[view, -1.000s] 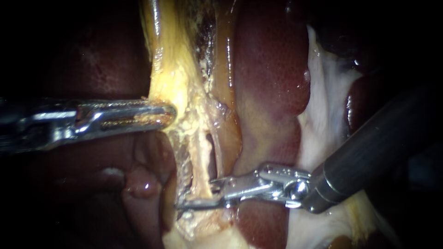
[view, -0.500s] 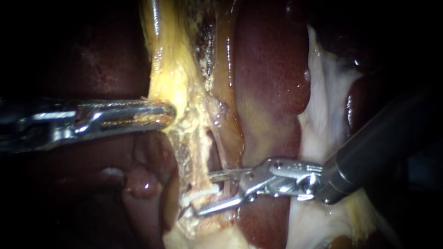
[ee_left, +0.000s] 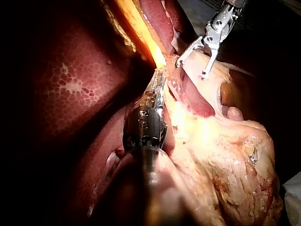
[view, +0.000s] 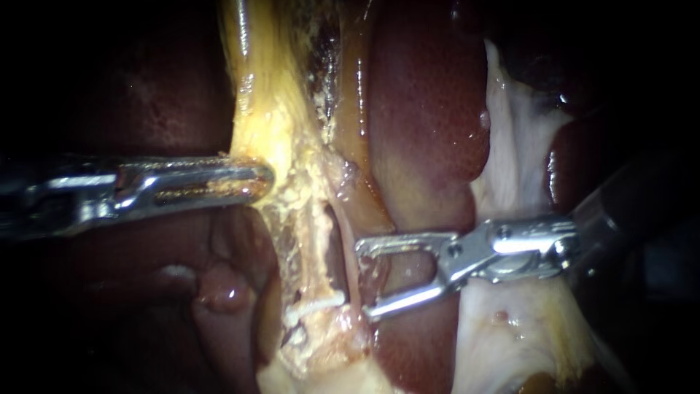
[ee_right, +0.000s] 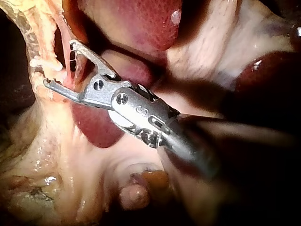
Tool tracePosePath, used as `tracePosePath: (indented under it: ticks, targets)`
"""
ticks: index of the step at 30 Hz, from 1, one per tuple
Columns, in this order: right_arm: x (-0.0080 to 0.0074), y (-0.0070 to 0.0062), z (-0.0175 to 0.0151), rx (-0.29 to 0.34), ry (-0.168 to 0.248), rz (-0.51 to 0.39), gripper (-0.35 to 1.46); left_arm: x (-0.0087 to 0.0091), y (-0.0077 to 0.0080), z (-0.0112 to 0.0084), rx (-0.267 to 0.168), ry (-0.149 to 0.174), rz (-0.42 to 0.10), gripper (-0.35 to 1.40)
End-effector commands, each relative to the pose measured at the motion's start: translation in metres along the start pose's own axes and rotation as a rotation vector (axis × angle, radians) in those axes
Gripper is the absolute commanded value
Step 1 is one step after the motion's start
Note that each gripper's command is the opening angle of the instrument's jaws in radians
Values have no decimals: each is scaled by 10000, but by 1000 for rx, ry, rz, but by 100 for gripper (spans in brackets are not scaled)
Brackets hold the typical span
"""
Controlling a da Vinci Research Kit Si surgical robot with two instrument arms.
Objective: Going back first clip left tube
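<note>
Left instrument: the slim silver left instrument [view: 262, 181] has its jaws clamped on a stringy yellow band of fatty tissue [view: 271, 120], left of centre.
Right instrument: the steel right instrument [view: 363, 281] holds nothing, its jaws parted.
Clip: a small white clip [view: 315, 305] crosses the pale, slender left tube [view: 319, 244] at its near end, just left of the parted jaws.
Backdrop: the glossy dark-red liver [view: 430, 95] lies to the right.

Around my work lies darkness, deepest at 9 o'clock and from 1 to 4 o'clock in the endoscope view, light pooled at the centre, a pale bluish surface [ee_left: 296, 193] showing in my left wrist view.
</note>
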Motion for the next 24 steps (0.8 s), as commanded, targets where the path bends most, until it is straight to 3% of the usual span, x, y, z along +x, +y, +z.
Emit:
tracePosePath:
  ticks: [1,7,13,17,24]
  targets:
    - [9,0,-6,-8,6,-6,60,1,1,1,1,0,0,-35]
    - [33,-5,-17,-15,27,-28,60,8,10,12,-2,-2,11,-35]
    - [33,-7,-16,-16,27,-29,60,28,28,39,13,-7,-17,-35]
    - [31,-6,-16,-16,26,-30,60,43,38,66,30,10,-36,-35]
    - [31,-7,-15,-16,26,-30,60,53,42,99,42,38,-37,-35]
